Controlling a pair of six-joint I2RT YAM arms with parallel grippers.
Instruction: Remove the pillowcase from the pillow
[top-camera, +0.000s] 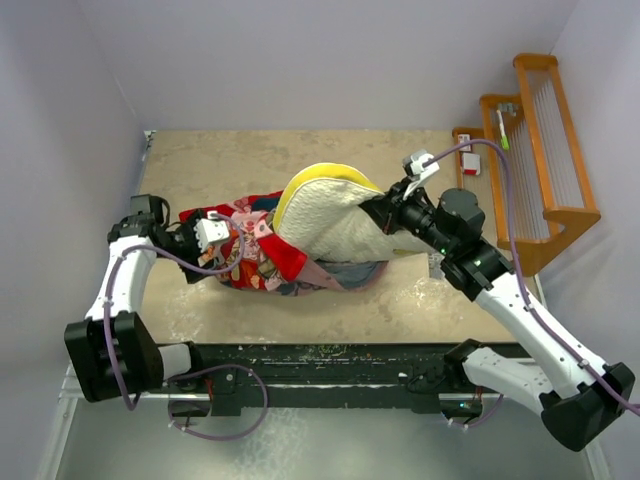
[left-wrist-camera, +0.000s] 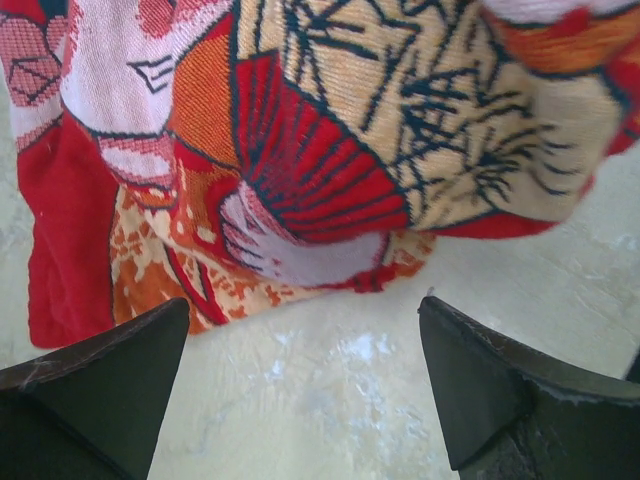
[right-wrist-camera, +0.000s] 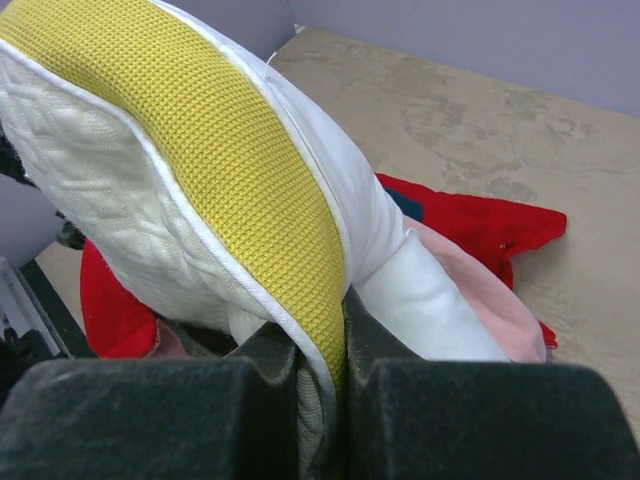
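Left: left gripper (top-camera: 222, 243) sits low at the left end of the pillowcase (top-camera: 255, 262), jaws spread wide, nothing held. Wrist view shows bare table (left-wrist-camera: 330, 370) between its 2 fingers (left-wrist-camera: 100, 385), with bunched printed cloth just beyond the tips. A wall runs close behind this arm.

Centre: pillowcase crumpled centre-left on the table, gathered round the pillow's lower end. Pillow (top-camera: 325, 215) mostly out, tilted up toward the right, yellow band (top-camera: 300, 180) along its raised edge.

Right: right gripper (top-camera: 378, 212) clamped shut on the pillow's edge. Its wrist view shows the band seam pinched between the fingers.

Handling, as judged: the cloth looks limp and light and likely to slide and bunch. Best taken at a thick fold near its left end, pinned down against the table. The pillow looks squashy and light, and the piped seam gives the firmer hold.

Room: open table behind the pillow. A wooden rack (top-camera: 545, 150) stands off the right edge and probably limits a long pull that way.
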